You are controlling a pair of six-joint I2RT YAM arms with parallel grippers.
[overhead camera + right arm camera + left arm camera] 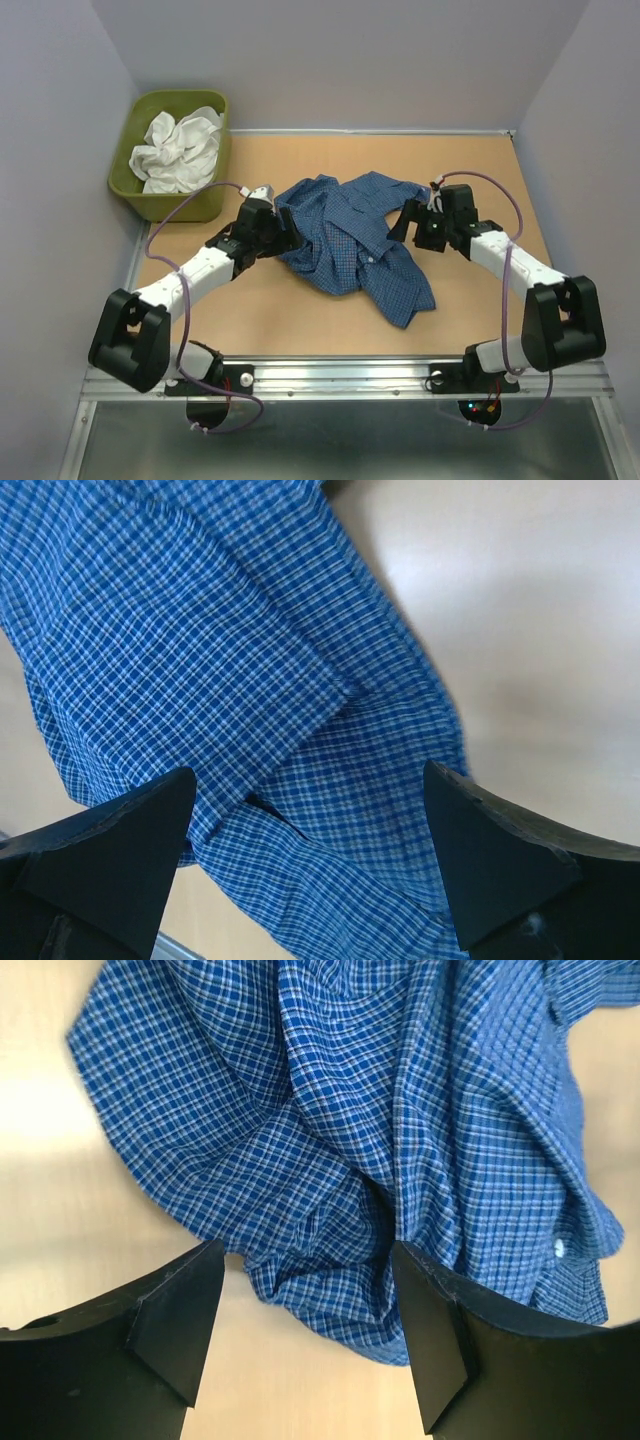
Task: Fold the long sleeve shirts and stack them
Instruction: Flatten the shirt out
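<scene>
The work stood at the first step: the dark blue checked shirt (355,240) lay crumpled in the middle of the wooden table (300,310), not yet spread flat, let alone folded. The white garment (180,148) sat bunched in the olive-green plastic tub (135,185) at the far left corner, well apart from the shirt.

The left gripper (278,228) was at the shirt's left edge, its jaws apart, a rumpled hem of cloth lying in the gap but not pinched. The right gripper (408,222) hung over the shirt's right side, jaws spread wide and holding nothing.

The shirt was thin woven cotton in a fine blue-and-white check, gathered into soft ridges and deep folds. One pale button (558,1248) showed in the left wrist view. The right wrist view showed a flat, square-cornered panel (200,680), pocket or cuff, I could not tell which.

The next move probably called for each gripper to nip an outer edge and draw the cloth outward, so the body and sleeves lay flat. Limp cloth like this would likely sag and drag along whatever layer lay beneath.
</scene>
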